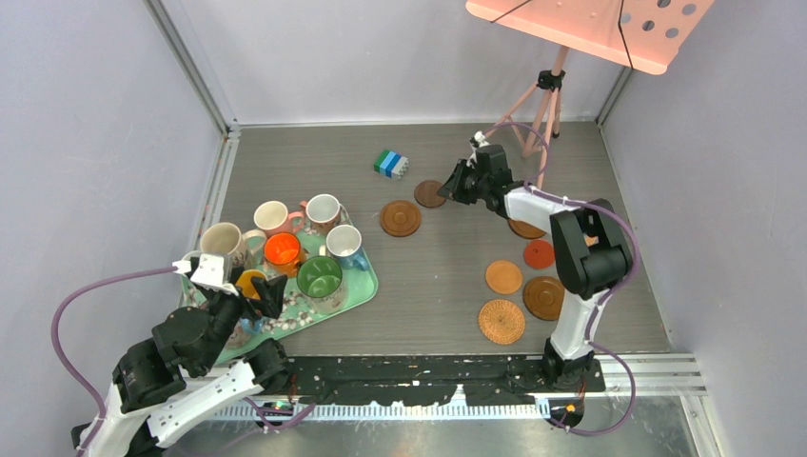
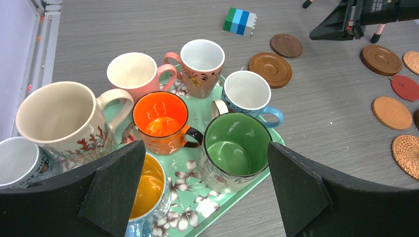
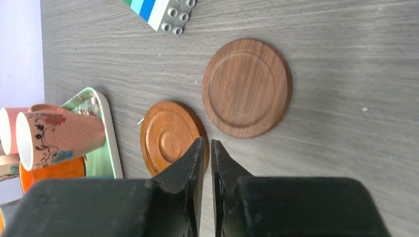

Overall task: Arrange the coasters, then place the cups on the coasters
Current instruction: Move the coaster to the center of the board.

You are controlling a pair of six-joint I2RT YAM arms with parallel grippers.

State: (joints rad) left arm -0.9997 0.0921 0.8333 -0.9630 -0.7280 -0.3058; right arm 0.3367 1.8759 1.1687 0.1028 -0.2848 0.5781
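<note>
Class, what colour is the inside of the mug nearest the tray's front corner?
Green inside the mug, on the floral tray; clearest in the left wrist view.

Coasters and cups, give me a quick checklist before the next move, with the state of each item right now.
1. Right gripper free of load: ok, fingers nearly closed with nothing between them.
2. Two coasters beside it, dark wood coaster and ridged brown coaster, flat on the table and apart: ok.
3. All coasters arranged: not ok, six more sit clustered near the right arm's base, including the wicker coaster.
4. Left gripper ready: ok, wide open above the mugs on the tray.
5. Cups on coasters: not ok, all are on the tray.
</note>
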